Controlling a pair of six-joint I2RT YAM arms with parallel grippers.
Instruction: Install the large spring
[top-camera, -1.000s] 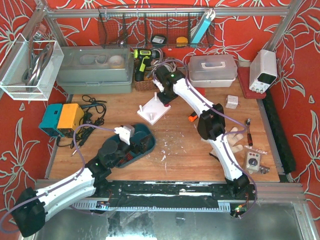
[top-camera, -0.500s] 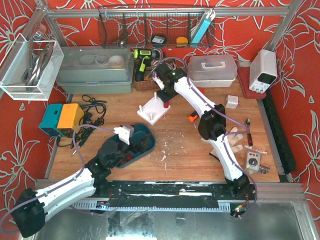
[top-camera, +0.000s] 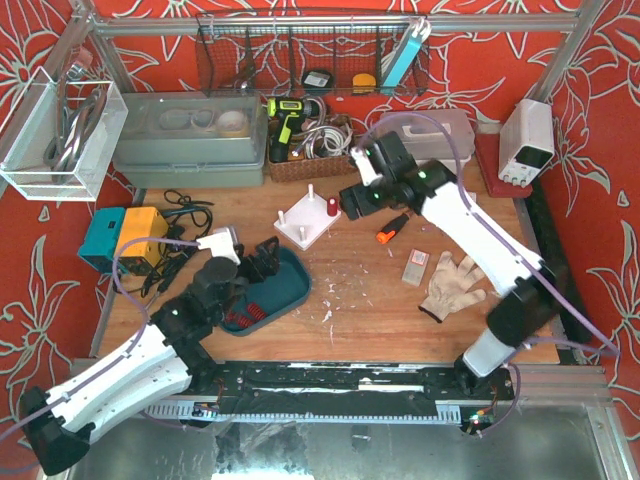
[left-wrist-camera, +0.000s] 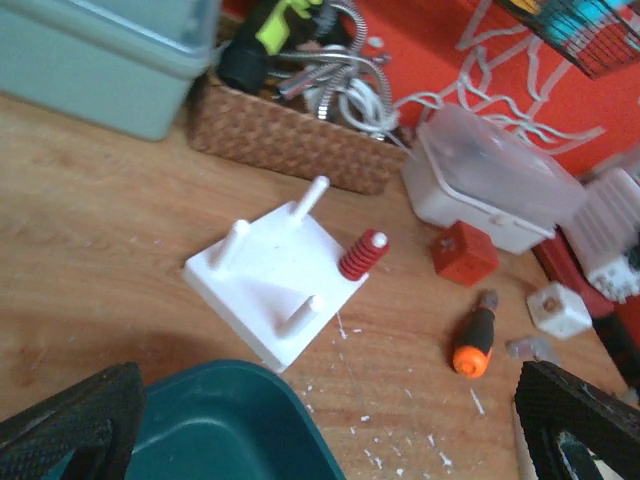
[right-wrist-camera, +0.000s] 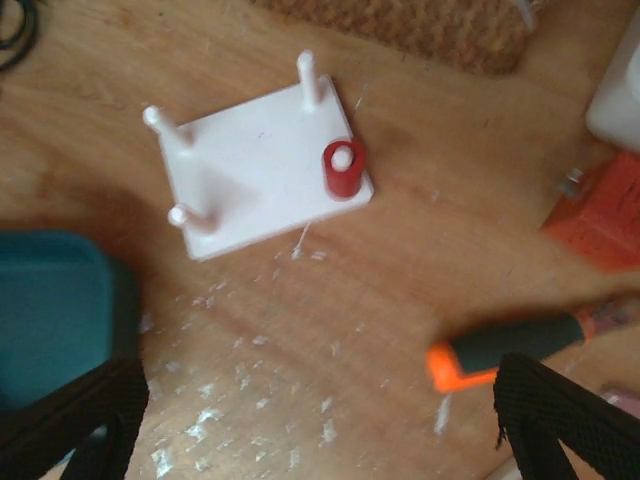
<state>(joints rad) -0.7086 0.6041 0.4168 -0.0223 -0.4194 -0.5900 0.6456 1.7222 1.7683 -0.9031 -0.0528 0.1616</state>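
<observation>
The large red spring (top-camera: 331, 208) stands upright over the right corner peg of the white peg board (top-camera: 306, 222); it also shows in the left wrist view (left-wrist-camera: 362, 255) and the right wrist view (right-wrist-camera: 342, 168). My right gripper (top-camera: 350, 200) hovers just right of the board, open and holding nothing (right-wrist-camera: 320, 420). My left gripper (top-camera: 262, 255) is open over the far edge of the teal tray (top-camera: 290, 292), with nothing between its fingers (left-wrist-camera: 320, 440). More red springs (top-camera: 250, 310) lie in the tray.
An orange-and-black screwdriver (top-camera: 388, 232) lies right of the board, with a small card (top-camera: 415, 268) and gloves (top-camera: 450, 285) beyond it. A wicker basket (top-camera: 310, 160), a white lidded box (top-camera: 425, 135) and a grey-green bin (top-camera: 190, 140) line the back. Cables and a blue-yellow device (top-camera: 125, 235) sit at the left.
My right gripper has opened and drawn back to the right, leaving the red spring on its peg. The right arm has swung right. The left arm has risen and drawn back slightly to the tray's far edge.
</observation>
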